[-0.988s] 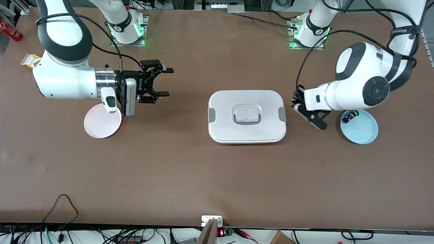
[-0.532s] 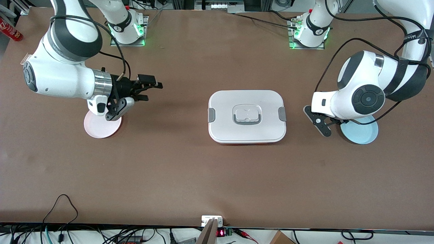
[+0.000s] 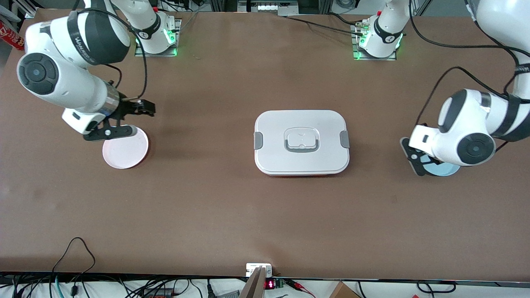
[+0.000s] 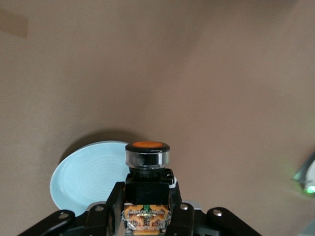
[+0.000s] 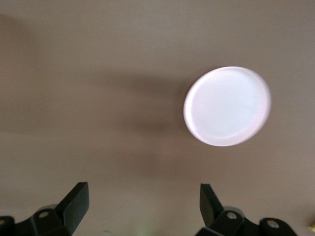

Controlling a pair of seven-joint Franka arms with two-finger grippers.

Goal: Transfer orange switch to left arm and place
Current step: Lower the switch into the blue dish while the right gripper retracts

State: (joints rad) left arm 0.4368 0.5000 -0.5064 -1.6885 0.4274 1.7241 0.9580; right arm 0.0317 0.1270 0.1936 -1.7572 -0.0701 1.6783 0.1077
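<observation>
The orange switch (image 4: 147, 164), with its black body and orange cap, sits clamped between the fingers of my left gripper (image 4: 147, 209), which is shut on it. It hangs over the table at the rim of the blue plate (image 4: 83, 179). In the front view the left arm's wrist covers that gripper and most of the blue plate (image 3: 446, 170). My right gripper (image 3: 145, 108) is open and holds nothing, up in the air beside the pink plate (image 3: 125, 153); its fingers (image 5: 76, 201) stand wide apart. The white box (image 3: 301, 142) lies mid-table between the two arms.
The pink plate (image 5: 227, 105) has nothing on it. Bare brown table stretches from the box toward the front camera. Cables and a small display (image 3: 269, 284) run along the table's near edge.
The left wrist swung away from the box to over the blue plate, still shut on the switch. The right gripper drew back from the box toward the pink plate, still open.
</observation>
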